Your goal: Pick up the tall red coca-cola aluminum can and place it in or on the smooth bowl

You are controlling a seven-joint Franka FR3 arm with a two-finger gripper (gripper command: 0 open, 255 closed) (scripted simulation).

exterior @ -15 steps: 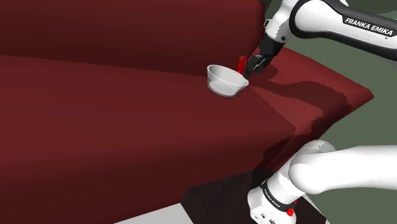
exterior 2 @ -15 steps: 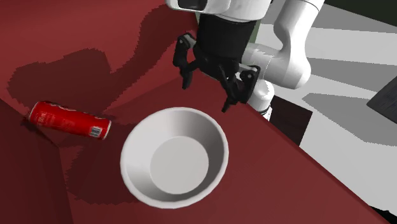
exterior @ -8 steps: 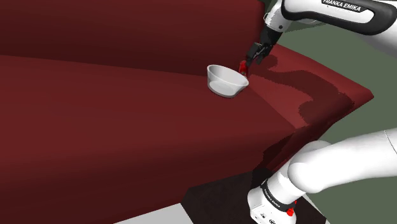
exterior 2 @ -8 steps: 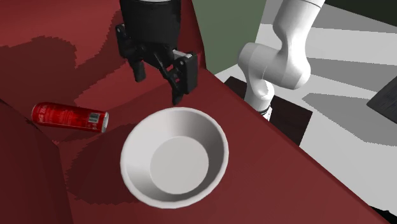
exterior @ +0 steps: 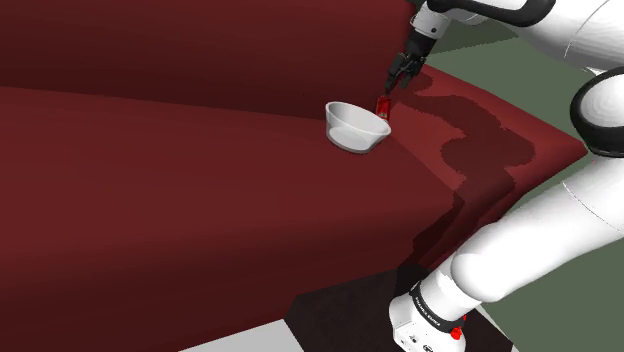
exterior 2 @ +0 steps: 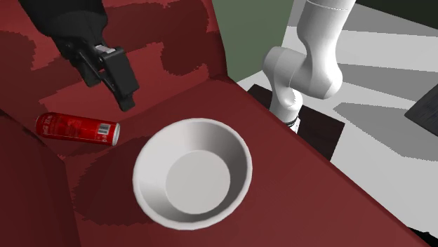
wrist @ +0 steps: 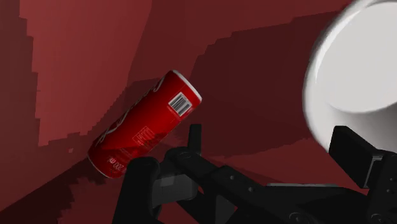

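Note:
A red cola can [exterior 2: 77, 128] lies on its side on the dark red sofa seat, close to the backrest crease. To its right in the second exterior view rests the smooth white bowl [exterior 2: 144, 158], upright and empty. My black gripper [exterior 2: 109, 93] hovers open just above the can's barcode end, touching nothing. In the wrist view the can [wrist: 143, 124] lies beside the left finger [wrist: 194, 137], outside the gap, and the bowl [wrist: 356, 63] is past the right finger. From the shoulder view the gripper [exterior: 397, 75] hangs above the can [exterior: 381, 104] behind the bowl [exterior: 357, 125].
The sofa backrest [exterior: 200, 50] rises right behind the can. The seat's edge [exterior 2: 309, 151] drops off just past the bowl, towards the arm's base [exterior 2: 288, 105]. The wide red cushion [exterior: 180, 220] spreads across the shoulder view's left.
The gripper has swung from beside the bowl over to the can, leftward in the second exterior view, staying open. The can has turned slightly on the seat.

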